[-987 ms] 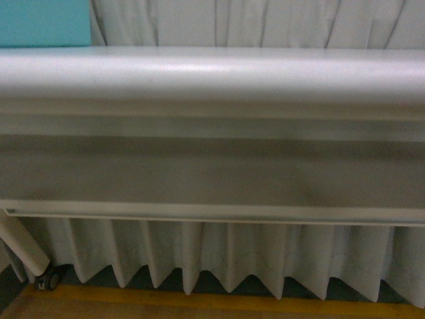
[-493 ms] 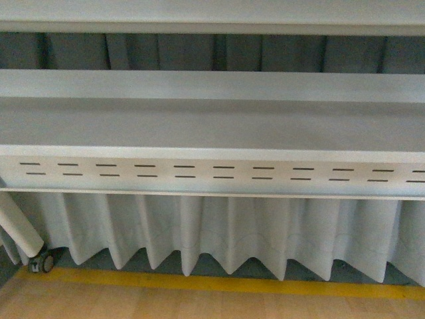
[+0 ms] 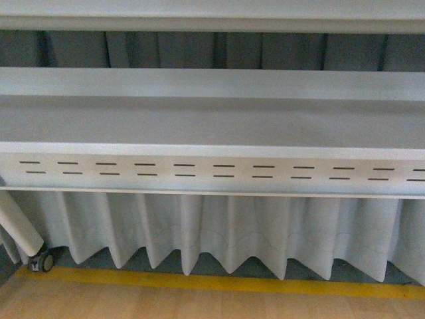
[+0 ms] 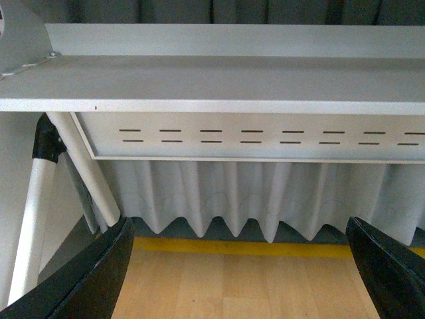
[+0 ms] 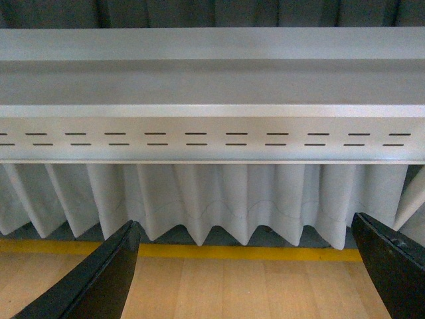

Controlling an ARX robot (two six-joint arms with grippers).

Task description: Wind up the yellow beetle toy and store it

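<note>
Under the white slotted metal shelf [image 3: 219, 171] you see pleated white curtain [image 3: 226, 232] and wooden floor [image 3: 133, 302]. Left gripper [image 4: 242, 266] and right gripper [image 5: 252, 272] both spread wide, holding nothing. Yellow beetle toy appears in none of your views.

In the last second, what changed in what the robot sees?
The front view swung downward: a big blurry white rail and a teal patch filled the top before; now the slotted white panel, pleated curtain, yellow floor stripe and caster wheel show clearly. Since half a second ago almost nothing has shifted. No toy is visible.
</note>
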